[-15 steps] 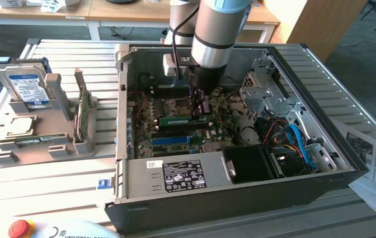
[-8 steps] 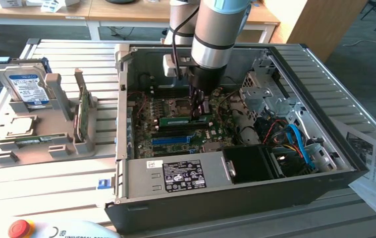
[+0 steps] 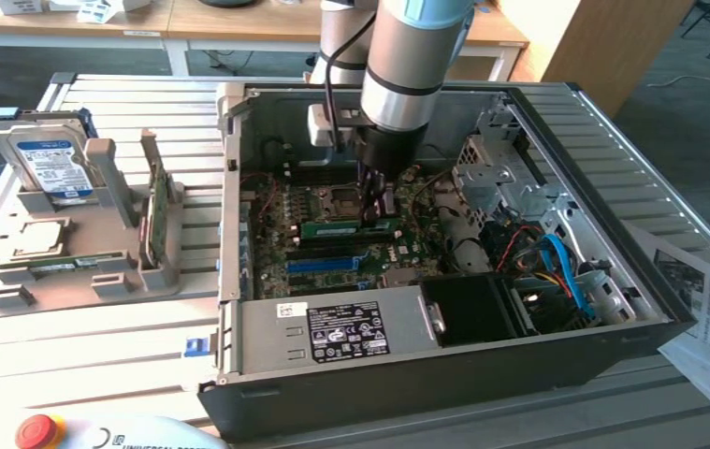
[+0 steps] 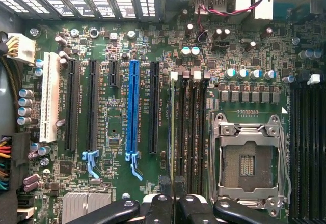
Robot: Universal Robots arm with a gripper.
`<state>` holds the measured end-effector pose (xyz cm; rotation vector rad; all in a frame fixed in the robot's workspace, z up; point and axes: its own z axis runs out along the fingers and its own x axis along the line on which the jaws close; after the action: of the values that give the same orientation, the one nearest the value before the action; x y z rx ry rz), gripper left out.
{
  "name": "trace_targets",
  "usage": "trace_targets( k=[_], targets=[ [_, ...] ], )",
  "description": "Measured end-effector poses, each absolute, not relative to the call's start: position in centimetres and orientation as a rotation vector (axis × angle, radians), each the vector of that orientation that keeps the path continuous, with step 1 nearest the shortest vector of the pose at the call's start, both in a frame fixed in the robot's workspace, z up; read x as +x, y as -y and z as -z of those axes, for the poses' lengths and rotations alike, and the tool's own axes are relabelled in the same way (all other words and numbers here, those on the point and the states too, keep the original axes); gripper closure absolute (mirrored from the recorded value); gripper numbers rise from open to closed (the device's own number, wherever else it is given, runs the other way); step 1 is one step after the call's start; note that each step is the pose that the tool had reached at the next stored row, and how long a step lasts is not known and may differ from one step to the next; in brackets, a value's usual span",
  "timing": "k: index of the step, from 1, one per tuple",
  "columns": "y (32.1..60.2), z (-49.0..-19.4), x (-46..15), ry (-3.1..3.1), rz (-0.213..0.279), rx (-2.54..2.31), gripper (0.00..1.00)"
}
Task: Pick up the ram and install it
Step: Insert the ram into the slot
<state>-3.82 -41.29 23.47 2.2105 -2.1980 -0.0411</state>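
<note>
My hand [image 4: 172, 187] is clenched on the ram [image 3: 329, 227], which stands on edge directly beneath it, long axis running along the memory slots [image 4: 196, 132] beside the bare processor socket [image 4: 248, 163]; whether it's seated I cannot tell.

Wooden desks [image 3: 242, 23] stand beyond the slatted table [image 3: 155, 94].
</note>
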Motion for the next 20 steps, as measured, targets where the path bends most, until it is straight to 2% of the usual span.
trace_targets(
  k=[20],
  targets=[
    [41.30, -23.30, -3.81, 2.200, 0.040, 2.211, 0.88]
  ],
)
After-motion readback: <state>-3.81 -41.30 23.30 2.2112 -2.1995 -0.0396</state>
